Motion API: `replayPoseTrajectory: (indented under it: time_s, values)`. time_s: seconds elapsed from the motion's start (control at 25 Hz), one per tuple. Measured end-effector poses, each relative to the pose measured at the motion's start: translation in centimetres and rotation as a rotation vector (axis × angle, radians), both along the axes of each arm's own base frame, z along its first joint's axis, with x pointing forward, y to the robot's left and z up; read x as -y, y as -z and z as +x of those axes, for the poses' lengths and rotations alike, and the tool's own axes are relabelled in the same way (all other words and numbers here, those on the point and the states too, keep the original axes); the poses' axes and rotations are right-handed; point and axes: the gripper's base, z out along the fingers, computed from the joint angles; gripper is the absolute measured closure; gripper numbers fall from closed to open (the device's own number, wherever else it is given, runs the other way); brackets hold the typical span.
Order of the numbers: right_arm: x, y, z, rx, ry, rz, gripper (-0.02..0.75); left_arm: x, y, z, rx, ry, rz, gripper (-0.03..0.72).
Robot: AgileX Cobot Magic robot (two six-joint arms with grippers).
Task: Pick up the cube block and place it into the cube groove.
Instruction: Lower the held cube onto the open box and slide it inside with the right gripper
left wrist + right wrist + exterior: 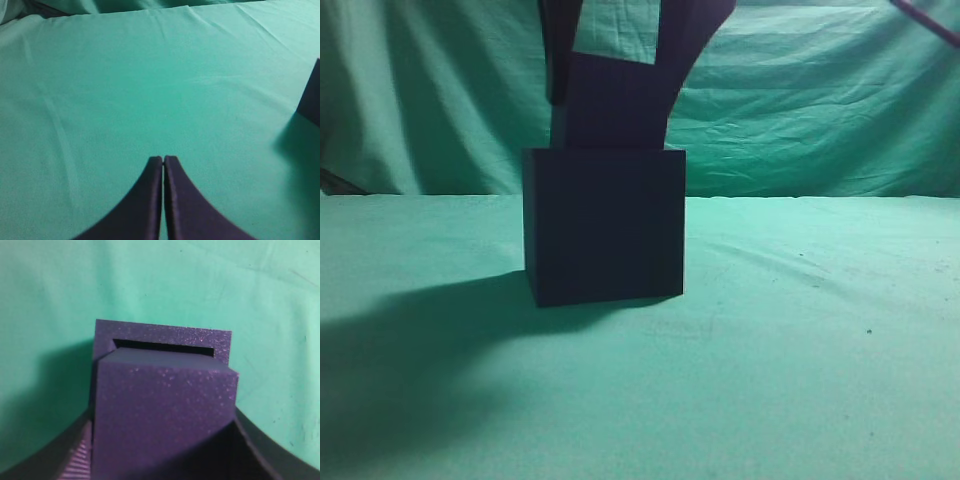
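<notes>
1. The right gripper (162, 450) holds the cube block (162, 415) between its two dark fingers (75, 460), one pressed against each side of the block. The speckled purple top face fills the space between them in the right wrist view.
2. Directly under the right gripper, the block's lower part sits at the mouth of the cube groove (165, 346). Only a thin dark slit of the recess shows beyond the block's far edge.
3. The large dark box (605, 225) that carries the groove stands just below the gripper on the green cloth (800, 350). In the exterior view the block (615, 105) rises above the box's top edge, flanked by the right gripper (620, 90), whose fingers curve upward out of frame.
4. The left gripper (163, 160) is well apart from the box, its two fingertips pressed together with nothing between them, over bare cloth (125, 90).
5. Off to the left gripper's right, a dark corner of the box (311, 95) shows at the edge of the left wrist view, with its shadow beside it on the cloth.
6. Farthest back, a wrinkled green backdrop (820, 100) hangs behind the table.
</notes>
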Motion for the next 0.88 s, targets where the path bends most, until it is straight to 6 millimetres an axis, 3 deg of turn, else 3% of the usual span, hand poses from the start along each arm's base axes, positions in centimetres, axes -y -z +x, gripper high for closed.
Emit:
replayPoseTrajectory:
  time_s: [0.68,0.8,0.88]
  values:
    - [-0.3,1.8,0.5,-0.021,-0.020,-0.072,0.293,0.0,0.0,0.0,0.000,0.000,0.000,0.688]
    - [-0.4,1.4,0.7,-0.019,-0.022,-0.073,0.112,0.0,0.0,0.0,0.000,0.000,0.000,0.688]
    - [-0.7,0.4,1.0,-0.009,-0.026,-0.066,0.091,0.0,0.0,0.0,0.000,0.000,0.000,0.688]
